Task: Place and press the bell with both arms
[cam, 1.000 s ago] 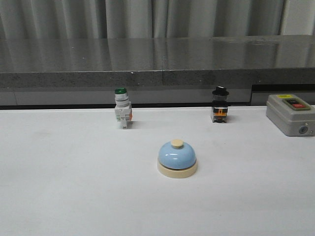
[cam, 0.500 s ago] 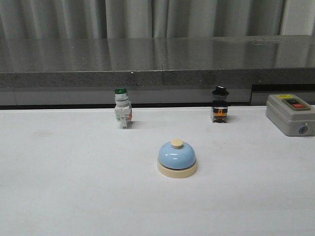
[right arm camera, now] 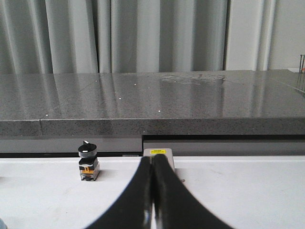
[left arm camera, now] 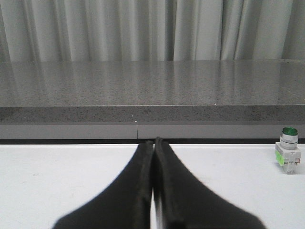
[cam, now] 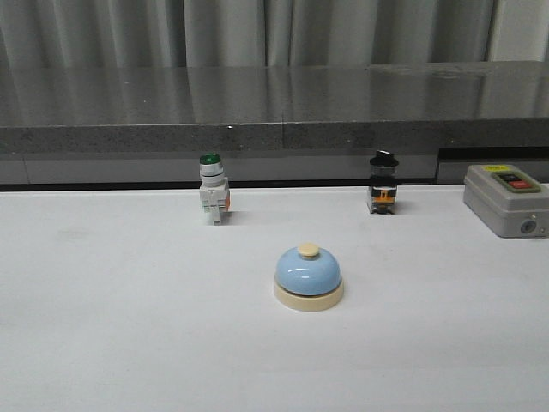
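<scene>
near the centre of the front view, slightly below the middle, the bell [cam: 309, 277] is sitting upright on the white table [cam: 111, 326], its light-blue dome resting on a cream base with the cream button on top. nothing is touching it, and neither arm is appearing in this view.

toward the upper left of the bell, the green-capped switch [cam: 214, 189] is standing upright near the table's far edge. toward the upper right, the black-capped switch [cam: 383, 183] is standing at about the same height in the frame. both are sitting well apart from the bell. at the right edge, the grey control box [cam: 506, 199] is lying on the table, with a dark stone ledge [cam: 274, 103] and grey curtains running behind.

at the bottom centre of the left wrist view, the left gripper [left arm camera: 153, 143] is showing its two black fingers pressed together tip to tip, holding nothing; the green-capped switch is appearing at the right edge.

at the bottom centre of the right wrist view, the right gripper [right arm camera: 152, 158] is likewise showing fingers closed against each other, gripping nothing, with the black-capped switch to the left of them and the control box partly hidden behind the tips.
</scene>
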Tool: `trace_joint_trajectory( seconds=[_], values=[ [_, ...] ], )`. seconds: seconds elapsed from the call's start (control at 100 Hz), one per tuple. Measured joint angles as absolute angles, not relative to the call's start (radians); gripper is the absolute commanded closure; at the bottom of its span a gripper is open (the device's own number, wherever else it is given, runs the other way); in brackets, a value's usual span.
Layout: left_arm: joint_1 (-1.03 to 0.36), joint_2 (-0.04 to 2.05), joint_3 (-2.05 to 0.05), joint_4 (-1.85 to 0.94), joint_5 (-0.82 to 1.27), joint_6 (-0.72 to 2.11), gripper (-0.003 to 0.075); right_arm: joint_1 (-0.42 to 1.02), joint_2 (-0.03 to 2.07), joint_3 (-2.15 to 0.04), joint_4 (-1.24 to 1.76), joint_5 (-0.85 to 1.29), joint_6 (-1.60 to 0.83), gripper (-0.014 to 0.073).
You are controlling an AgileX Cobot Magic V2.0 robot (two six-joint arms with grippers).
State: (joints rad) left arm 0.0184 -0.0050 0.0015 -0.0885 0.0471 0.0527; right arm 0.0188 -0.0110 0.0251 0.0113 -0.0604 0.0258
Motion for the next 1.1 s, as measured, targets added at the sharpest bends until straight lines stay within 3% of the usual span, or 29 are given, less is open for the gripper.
trace_joint_trajectory(
  seconds=[0.67, 1.1],
  values=[
    [0.018, -0.005, 0.002, -0.088, 0.047, 0.053, 0.0741, 0.019, -0.006, -0.009, 0.011, -0.035, 0.011, 0.0654],
    [0.018, -0.005, 0.002, -0.088, 0.047, 0.051, 0.0741, 0.019, 0.438, -0.388, 0.011, 0.201, 0.011, 0.0654]
  ],
)
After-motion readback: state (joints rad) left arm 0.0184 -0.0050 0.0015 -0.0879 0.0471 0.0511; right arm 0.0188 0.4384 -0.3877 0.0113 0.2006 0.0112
